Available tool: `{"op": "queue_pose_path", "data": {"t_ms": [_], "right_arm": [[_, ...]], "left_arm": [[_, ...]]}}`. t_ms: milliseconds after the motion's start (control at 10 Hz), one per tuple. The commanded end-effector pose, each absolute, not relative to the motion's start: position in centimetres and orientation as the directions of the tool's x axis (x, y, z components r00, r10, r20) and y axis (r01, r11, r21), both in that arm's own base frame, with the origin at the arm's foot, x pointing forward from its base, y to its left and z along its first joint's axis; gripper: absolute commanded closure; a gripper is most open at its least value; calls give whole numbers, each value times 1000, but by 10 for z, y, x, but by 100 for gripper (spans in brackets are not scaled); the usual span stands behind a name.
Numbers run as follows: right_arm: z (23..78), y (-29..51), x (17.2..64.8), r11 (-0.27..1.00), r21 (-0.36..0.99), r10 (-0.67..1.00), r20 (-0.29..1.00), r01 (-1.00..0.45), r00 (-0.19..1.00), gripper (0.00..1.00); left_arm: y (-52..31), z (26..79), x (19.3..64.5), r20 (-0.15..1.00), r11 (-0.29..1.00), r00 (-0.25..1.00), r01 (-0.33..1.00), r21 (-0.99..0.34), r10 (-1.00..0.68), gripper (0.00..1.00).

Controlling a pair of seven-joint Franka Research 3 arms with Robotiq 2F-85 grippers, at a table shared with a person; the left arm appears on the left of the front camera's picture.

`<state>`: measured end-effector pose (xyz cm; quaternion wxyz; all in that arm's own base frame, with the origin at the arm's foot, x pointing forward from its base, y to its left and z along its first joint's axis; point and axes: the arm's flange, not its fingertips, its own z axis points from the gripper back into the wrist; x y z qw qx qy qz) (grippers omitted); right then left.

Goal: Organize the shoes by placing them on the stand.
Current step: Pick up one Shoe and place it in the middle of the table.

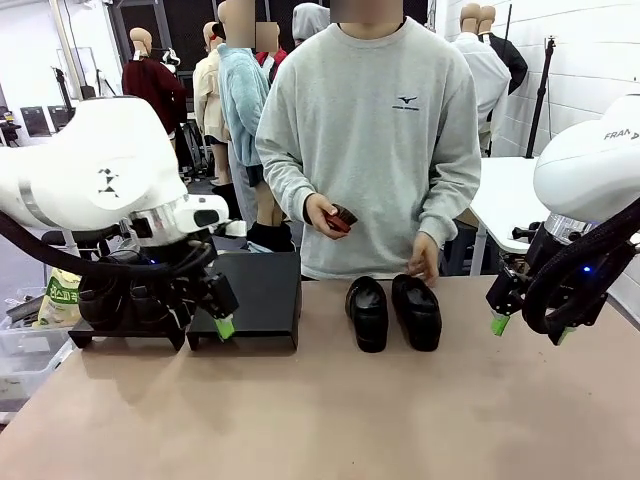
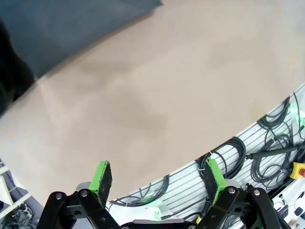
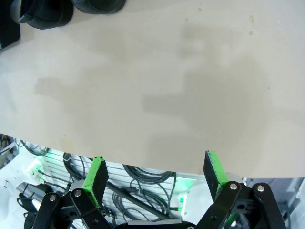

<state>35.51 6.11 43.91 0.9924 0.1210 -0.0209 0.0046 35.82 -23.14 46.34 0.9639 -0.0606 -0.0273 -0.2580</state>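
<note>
shoes [image 1: 368, 312]: two are lying side by side on the bench [image 1: 300, 420], beside the black stand [image 1: 262, 290] | left jaws: hanging released near the stand | right jaws: hanging released over bench, grasping nothing

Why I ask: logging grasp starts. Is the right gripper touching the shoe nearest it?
Apart. The front view shows bare table between the open right gripper and the nearest shoe.
</note>
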Motion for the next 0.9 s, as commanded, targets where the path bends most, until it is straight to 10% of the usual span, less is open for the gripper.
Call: {"op": "queue_pose_path", "data": {"t_ms": [0,800], "right_arm": [[438,61,355,971,239,8,42,-18,999,0],[438,61,355,971,239,8,42,-18,999,0]], "left_arm": [[-271,453,328,83,909,916,401,-113,-393,0],[-290,447,313,64,910,915,403,-100,-399,0]]}}
